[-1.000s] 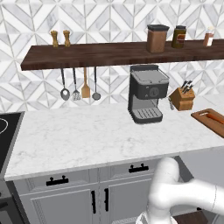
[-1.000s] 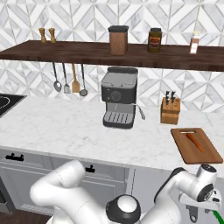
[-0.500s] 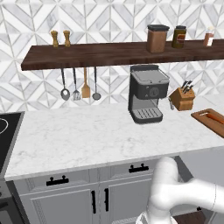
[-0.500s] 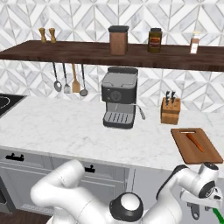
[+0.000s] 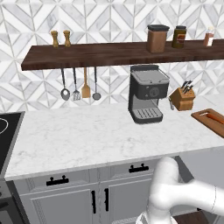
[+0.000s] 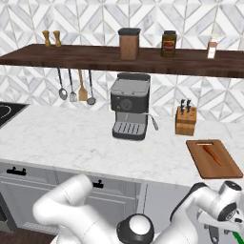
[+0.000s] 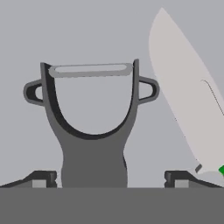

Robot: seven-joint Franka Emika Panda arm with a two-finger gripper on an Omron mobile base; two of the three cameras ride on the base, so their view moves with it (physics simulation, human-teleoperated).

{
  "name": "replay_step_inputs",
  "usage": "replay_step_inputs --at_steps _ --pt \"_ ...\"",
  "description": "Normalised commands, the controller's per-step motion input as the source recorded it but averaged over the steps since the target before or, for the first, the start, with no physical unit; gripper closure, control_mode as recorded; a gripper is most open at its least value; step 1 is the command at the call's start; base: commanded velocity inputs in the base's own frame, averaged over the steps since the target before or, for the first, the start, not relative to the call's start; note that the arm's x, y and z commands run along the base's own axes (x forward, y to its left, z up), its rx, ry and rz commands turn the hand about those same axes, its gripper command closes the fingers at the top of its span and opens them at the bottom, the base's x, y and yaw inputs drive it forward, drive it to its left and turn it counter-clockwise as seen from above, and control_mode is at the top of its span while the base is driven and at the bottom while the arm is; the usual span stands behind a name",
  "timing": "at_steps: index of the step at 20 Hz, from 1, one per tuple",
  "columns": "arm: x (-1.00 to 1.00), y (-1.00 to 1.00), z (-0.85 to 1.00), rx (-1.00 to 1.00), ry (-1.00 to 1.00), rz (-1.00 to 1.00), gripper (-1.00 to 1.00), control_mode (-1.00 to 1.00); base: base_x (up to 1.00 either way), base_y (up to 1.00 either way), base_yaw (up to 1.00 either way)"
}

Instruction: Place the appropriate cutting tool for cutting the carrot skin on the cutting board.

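Peeler (image 7: pixel 92 131) is your tool for the carrot skin: in the hand view its grey Y-shaped head sits left of centre, handle running to the bottom edge, with a pale knife blade (image 7: pixel 188 96) just beside it at the right. Your gripper (image 7: pixel 107 177) hovers over it with the two dark finger tips (image 7: pixel 41 177) spread wide, one on each side of the handle and touching nothing, so nothing is gripped yet. In the right base view the gripper (image 6: pixel 224 228) hangs low at the lower right, below the counter's front edge. The cutting board (image 6: pixel 226 167) lies on the counter at the right of that view, the carrot (image 6: pixel 212 155) resting on it; in the left base view the board (image 5: pixel 205 118) sits at the right edge. You appear early in the task: grasping, lifting and carrying the peeler to the board all remain.
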Motion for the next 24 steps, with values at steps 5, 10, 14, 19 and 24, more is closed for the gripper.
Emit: replay_step_inputs --at_steps 5,10,14,19,24 --pt "0.00 0.36 -0.22 0.00 -0.05 0.00 -1.00 -1.00 0.00 0.00 0.00" --pt "0.00 0.21 -0.32 -0.01 0.00 0.00 -1.00 -1.00 0.00 0.00 0.00" --pt "-0.02 0.01 -0.33 -0.01 0.00 0.00 1.00 -1.00 0.00 0.00 0.00" --pt "-0.17 0.00 -0.24 0.00 0.00 0.00 1.00 -1.00 0.00 0.00 0.00" --pt "-0.28 0.00 -0.09 0.00 0.00 0.00 1.00 -1.00 0.00 0.00 0.00"
